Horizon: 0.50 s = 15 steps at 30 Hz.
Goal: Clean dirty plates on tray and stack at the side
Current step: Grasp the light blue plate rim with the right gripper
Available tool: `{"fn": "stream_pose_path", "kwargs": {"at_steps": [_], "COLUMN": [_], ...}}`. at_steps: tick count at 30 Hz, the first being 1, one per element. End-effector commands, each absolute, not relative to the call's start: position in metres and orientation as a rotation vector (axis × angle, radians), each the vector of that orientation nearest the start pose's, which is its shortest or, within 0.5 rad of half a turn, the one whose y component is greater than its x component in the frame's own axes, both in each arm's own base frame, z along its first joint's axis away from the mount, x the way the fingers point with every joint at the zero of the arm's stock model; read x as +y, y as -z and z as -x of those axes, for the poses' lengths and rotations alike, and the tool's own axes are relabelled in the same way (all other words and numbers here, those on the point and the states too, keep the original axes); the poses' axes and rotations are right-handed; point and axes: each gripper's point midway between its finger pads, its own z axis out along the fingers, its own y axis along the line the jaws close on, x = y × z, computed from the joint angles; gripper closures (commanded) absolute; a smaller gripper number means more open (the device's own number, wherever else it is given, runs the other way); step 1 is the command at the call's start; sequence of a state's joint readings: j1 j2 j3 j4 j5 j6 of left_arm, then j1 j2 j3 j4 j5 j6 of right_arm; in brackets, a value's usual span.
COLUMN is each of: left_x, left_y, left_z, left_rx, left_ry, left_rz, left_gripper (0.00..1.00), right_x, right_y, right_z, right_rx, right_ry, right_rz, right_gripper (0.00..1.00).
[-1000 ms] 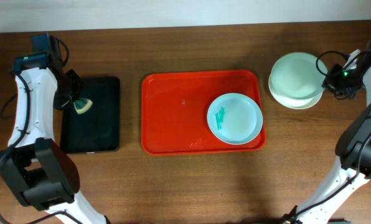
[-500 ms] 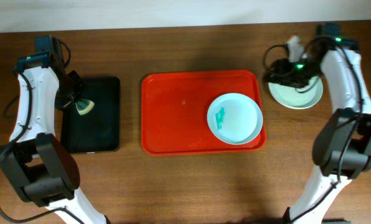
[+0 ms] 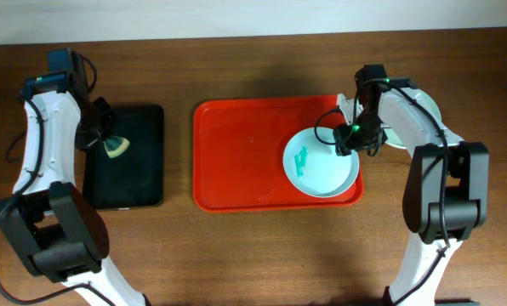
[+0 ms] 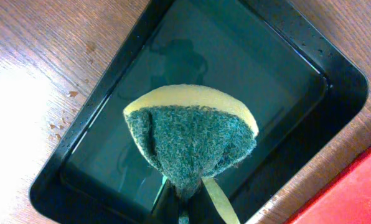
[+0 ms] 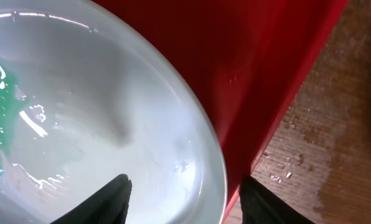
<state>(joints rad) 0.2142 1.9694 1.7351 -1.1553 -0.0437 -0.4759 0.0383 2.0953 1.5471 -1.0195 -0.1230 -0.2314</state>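
- At the bottom of the right wrist view, the right gripper [image 5: 185, 185] is released. Its jaws stand apart across the rim of the pale blue plate [image 5: 79, 93], one finger over the bowl and the other over the red tray [image 5: 260, 68]. It grips nothing yet.
- The plate shines wet, so a pinch on that thin rim may well slip and let the plate tilt or slide out on the lift.
- The outer finger hangs close to the tray's raised rim. If it comes down on that rim and not in the gap beside the plate, closing could jam or drag the whole tray.
- A teal smear [image 3: 301, 160] sits on the plate's left half. If the plate goes to the side uncleaned, it would soil the clean ones.
- The red tray holds this one plate only, at its right end and close against the right rim.
- Just past the tray's right edge, on the table [image 3: 253, 255], lies the stack of plates [image 3: 432, 109]. The right arm hides most of it, so I cannot tell the count.
- Farthest off, at the left, the left gripper [image 4: 184, 202] is clenched on a sponge [image 4: 192, 134] above the black tray [image 4: 338, 84], which looks glossy inside, likely from shallow water. The sponge does not touch it.
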Motion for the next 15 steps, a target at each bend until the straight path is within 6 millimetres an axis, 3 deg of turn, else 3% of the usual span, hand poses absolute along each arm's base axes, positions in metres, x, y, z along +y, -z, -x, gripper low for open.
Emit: {"fn": "stream_pose_path", "kwargs": {"at_steps": [1,4,9,12,15], "left_x": [0.089,0.089,0.089,0.08,0.067], "left_y": [-0.114,-0.114,-0.114,-0.114,-0.116], "left_z": [-0.409,-0.41,-0.41,-0.414,-0.421], "left_rx": [2.79,2.787,2.788,2.808,2.817], "left_ry": [0.027,0.027,0.027,0.099,0.197], "left_rz": [1.006,1.004,1.002,0.933,0.836], "left_gripper": [1.0,1.0,1.0,1.0,1.0], "right_x": [0.037,0.055,0.075,0.053,0.051], "right_y": [-0.013,-0.016,-0.018,-0.01,-0.003], "right_z": [-0.371,-0.369,-0.362,-0.356,-0.344], "right_rx": [3.168,3.163,3.176,3.229,3.28], "right_ry": [-0.215,-0.333,-0.329,-0.105,-0.098], "right_rz": [0.325,0.324,0.399,0.353,0.219], "right_gripper": [0.5,0.51,0.51,0.57,0.56]}}
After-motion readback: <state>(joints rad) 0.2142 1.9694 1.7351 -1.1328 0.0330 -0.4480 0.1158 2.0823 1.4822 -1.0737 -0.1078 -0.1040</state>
